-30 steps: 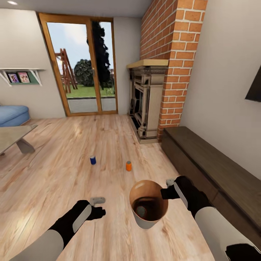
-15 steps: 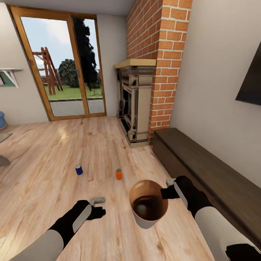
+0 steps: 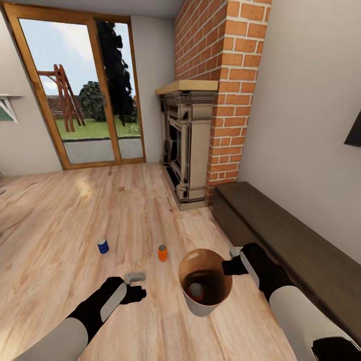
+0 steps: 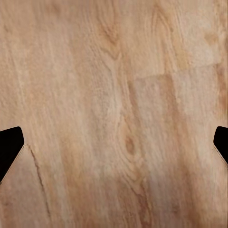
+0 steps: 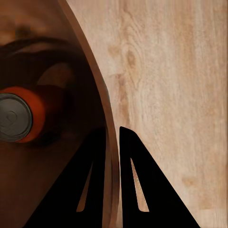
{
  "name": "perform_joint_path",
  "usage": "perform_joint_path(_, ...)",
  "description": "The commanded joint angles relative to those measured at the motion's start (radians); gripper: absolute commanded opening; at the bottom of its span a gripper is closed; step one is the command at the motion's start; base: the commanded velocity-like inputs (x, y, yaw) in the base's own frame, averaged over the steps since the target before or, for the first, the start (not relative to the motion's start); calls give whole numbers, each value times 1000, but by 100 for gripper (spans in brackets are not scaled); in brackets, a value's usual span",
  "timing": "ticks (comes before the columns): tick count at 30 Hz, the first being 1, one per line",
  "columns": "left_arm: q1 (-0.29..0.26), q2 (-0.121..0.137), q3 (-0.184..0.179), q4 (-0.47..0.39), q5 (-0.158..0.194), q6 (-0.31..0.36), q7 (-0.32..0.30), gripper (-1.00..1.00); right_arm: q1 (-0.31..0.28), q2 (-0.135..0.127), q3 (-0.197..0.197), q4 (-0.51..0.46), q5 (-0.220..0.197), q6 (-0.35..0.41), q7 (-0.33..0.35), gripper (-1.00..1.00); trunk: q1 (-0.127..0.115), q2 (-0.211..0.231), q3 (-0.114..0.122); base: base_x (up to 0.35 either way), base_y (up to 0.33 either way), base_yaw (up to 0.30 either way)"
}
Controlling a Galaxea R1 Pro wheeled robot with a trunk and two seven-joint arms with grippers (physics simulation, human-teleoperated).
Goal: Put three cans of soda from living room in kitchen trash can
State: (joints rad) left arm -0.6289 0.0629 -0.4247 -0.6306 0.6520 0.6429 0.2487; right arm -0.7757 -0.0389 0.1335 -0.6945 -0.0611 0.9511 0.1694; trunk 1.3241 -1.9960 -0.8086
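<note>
My right gripper (image 3: 231, 260) is shut on the rim of the trash can (image 3: 186, 301), a pale bin with a glossy brown inside, held above the floor. An orange soda can (image 3: 195, 291) lies in its bottom. In the right wrist view, my right gripper (image 5: 113, 142) has one finger inside and one outside the trash can's wall (image 5: 71, 52), beside the orange can (image 5: 21, 116). On the wood floor ahead stand a dark blue can (image 3: 103, 245) and a second orange can (image 3: 162, 252). My left gripper (image 3: 136, 284) hangs open over bare planks, its fingertips (image 4: 9, 145) wide apart.
A brick fireplace (image 3: 193, 145) rises ahead to the right. A long dark wooden bench (image 3: 291, 235) runs along the right wall under a black screen (image 3: 354, 131). Wood-framed glass doors (image 3: 75, 95) close the far wall. Open floor stretches to the left.
The whole view has swung right and moved forward: sofa and table left the picture, and both floor cans sit nearer. The arms and the held bin keep their pose.
</note>
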Motion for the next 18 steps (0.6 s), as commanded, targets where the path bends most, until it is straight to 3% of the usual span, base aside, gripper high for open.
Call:
perform_joint_path(1,0,0,0,0,0,0,0,100,0,0,-1,0,-25,2,5,-100,0,0,0,346,0,0)
perform_joint_path(18,0,-1,0,0,0,0,0,100,0,2,-2,0,-25,2,5,-100,0,0,0,346,0,0)
